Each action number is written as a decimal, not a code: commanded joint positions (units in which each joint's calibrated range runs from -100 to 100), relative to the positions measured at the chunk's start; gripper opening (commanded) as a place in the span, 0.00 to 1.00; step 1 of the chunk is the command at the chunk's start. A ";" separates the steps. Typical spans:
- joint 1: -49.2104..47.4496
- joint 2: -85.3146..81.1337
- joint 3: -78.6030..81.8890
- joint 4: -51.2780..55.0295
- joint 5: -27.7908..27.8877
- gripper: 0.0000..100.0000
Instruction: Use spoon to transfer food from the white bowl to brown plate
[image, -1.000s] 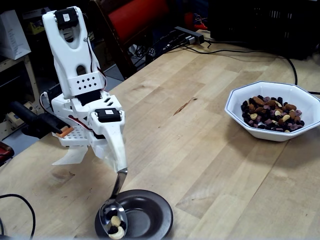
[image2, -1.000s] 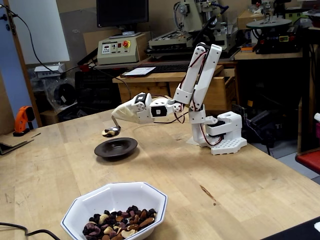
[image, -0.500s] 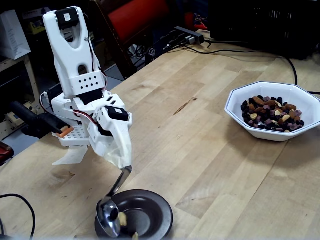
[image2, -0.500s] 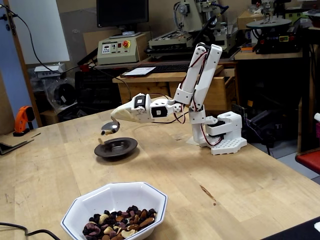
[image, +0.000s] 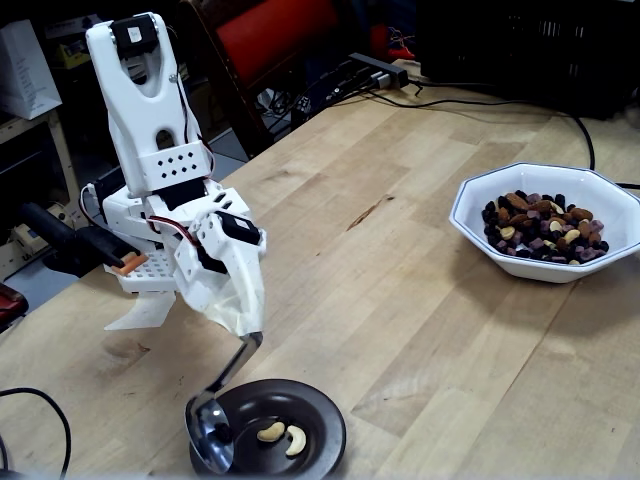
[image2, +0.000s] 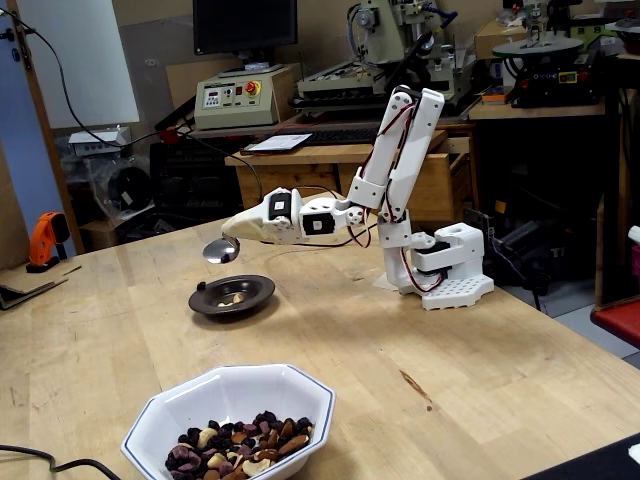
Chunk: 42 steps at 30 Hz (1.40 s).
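The spoon (image: 214, 425) sits clamped in our gripper (image: 243, 318), its thin bent handle running down and out from the closed fingers, its polished oval bowl hanging just below and ahead of the fingertips. In a fixed view the spoon's bowl (image2: 220, 249) hovers above the brown plate (image2: 232, 297), clear of it, tilted so that its shiny face catches the light. We cannot tell from either view whether anything lies in the spoon.

The brown plate (image: 320, 438) lies directly beneath our gripper's tip, on the wooden table (image: 400, 300). In its shallow glossy centre we see two pale curved pieces of food (image: 282, 436), close together, just beside the spoon's bowl as that view shows them.

The white bowl (image: 470, 215) stands well apart from the gripper, far across the table from the plate. It holds a heap of mixed brown, dark and pale pieces (image: 545, 228). In the other fixed view the white bowl (image2: 150, 425) is nearest the camera, with the plate between it and our arm (image2: 400, 150).

Our arm folds up from its white base (image2: 455, 280) and then reaches down and forward, so the gripper (image2: 240, 232) points towards the plate. A black cable (image: 35, 400) curves over the table edge behind the gripper in a fixed view.
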 joint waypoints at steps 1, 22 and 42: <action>-0.65 -0.16 0.17 -0.10 2.05 0.04; -0.58 -0.33 0.17 -0.10 4.20 0.04; -6.21 -0.93 0.17 -0.10 7.67 0.04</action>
